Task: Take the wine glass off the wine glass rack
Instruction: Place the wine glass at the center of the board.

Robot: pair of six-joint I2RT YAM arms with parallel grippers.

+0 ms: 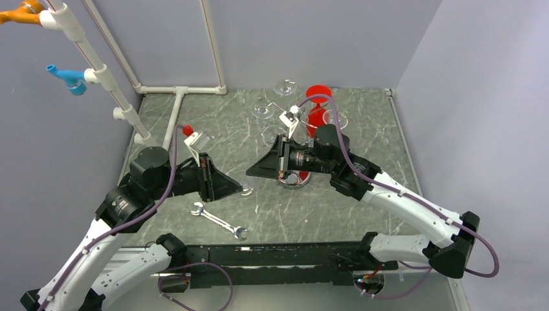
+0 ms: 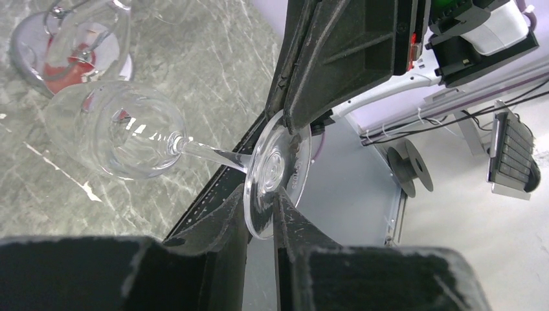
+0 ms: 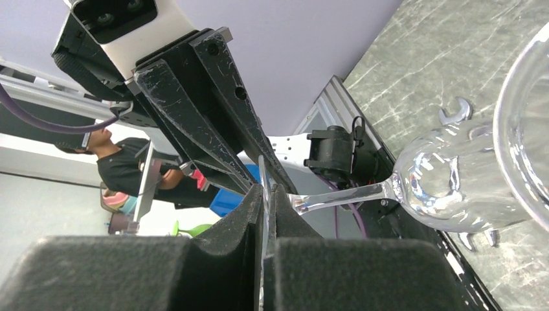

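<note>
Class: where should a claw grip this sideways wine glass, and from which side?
Probably the wine glass's flat foot, claw across its two faces, coming in over its rim. The stem points sideways, so the foot stands on edge; the bowl is wide.

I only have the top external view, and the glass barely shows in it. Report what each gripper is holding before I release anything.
Observer: In the left wrist view, the left gripper has the foot of the wine glass between its fingers, and both appear to touch it.
Operator: Now the right one.
Observer: In the right wrist view, the right gripper is shut on that same foot, which sits edge-on between its fingers.
Operator: Confirm the glass is off the rack.
Observer: In the left wrist view, the stem is bare, with no wire around it. The wine glass rack stands behind the bowl.
</note>
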